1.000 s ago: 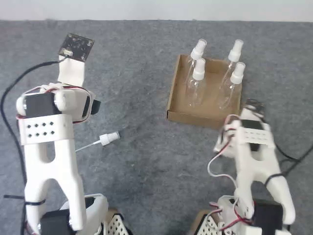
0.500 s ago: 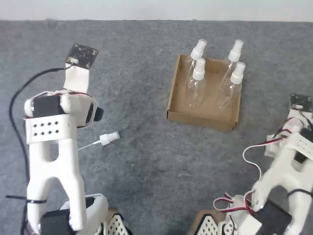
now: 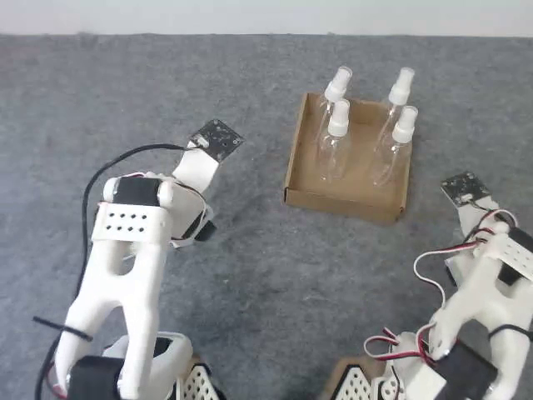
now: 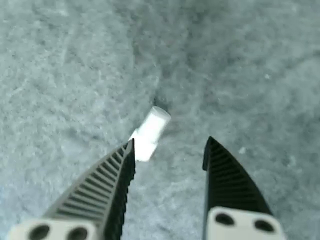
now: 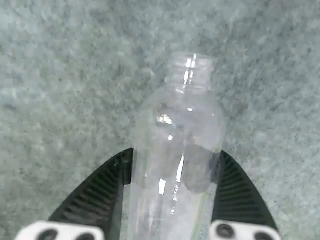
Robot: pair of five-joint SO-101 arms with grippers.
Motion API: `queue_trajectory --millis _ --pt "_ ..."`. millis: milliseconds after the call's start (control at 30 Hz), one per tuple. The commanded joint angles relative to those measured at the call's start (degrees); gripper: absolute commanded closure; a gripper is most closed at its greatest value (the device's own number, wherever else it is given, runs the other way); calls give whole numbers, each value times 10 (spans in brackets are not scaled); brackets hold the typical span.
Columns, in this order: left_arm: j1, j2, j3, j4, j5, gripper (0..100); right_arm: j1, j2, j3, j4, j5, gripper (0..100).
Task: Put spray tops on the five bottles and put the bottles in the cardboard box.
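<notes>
Grey felt-like mat (image 3: 250, 92) covers the table, with a pale strip (image 3: 266, 15) beyond its far edge.

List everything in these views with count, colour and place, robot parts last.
mat: one, grey, covering the table.
cardboard box: one, brown, on the mat toward the right arm's side.
capped bottles: four, clear with white tops, inside the cardboard box.
uncapped bottle: one, clear, gripped by the right tool.
loose spray top: one, white, lying on the mat under the left tool, beside one fingertip.
tools: two, black fingers; left tool open, right tool shut on the uncapped bottle.
arms: two, white; left arm and right arm at the near edge.
</notes>
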Motion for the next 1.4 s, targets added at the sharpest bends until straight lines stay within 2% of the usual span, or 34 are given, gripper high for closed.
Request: queue_trajectory --millis 0,233,467,733,833,1000,1200,1367 --pt "-2 18 -2 -25 -25 800 28 -5 -2 -23 8 846" --pt "-5 140 -33 -52 -35 801 37 -5 1 -19 7 846" --pt "-61 212 -61 -63 -71 802 46 -5 1 -19 7 846" --pt "-58 269 -62 -126 -77 802 47 -5 2 -20 6 850" --pt "-59 299 -62 -137 -77 842 47 -5 2 -19 6 849" --pt "-59 308 -62 -136 -72 976 47 -5 7 -20 7 847" --pt "-57 208 -79 -99 15 991 47 -5 7 -18 -20 840" --pt "-11 65 -84 -35 149 991 46 -5 6 -19 -40 745"
